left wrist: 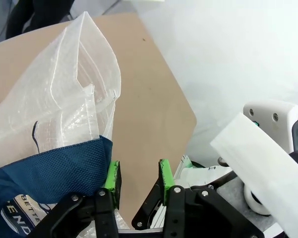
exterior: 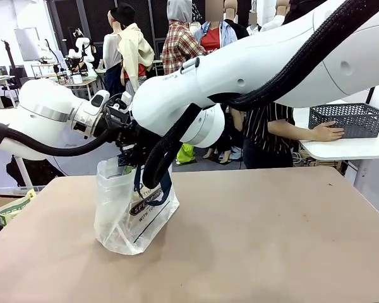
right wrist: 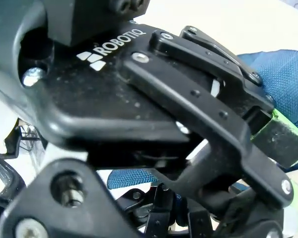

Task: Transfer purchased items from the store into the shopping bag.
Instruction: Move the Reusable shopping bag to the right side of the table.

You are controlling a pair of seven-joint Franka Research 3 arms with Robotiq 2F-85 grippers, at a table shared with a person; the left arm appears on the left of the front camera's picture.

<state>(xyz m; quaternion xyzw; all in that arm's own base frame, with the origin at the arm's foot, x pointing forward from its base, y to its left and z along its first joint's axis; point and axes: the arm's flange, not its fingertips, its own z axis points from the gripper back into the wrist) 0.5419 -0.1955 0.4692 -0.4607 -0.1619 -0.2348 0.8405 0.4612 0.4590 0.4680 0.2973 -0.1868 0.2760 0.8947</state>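
Bag-opening step, I judge: translucent white plastic shopping bag (exterior: 134,208) stands on tan table (exterior: 271,233). Left claw (left wrist: 137,179) narrow, empty beside navy handle (left wrist: 54,171); right claw state unclear. Next: spread mouth.

right claw (exterior: 134,150) hidden behind arm, shopping bag (exterior: 132,208) contents unclear

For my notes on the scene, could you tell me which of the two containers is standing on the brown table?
The shopping bag, translucent plastic with navy handles, stands on the brown table. The dark grey mesh basket sits on a separate white table behind, under a person's hand.
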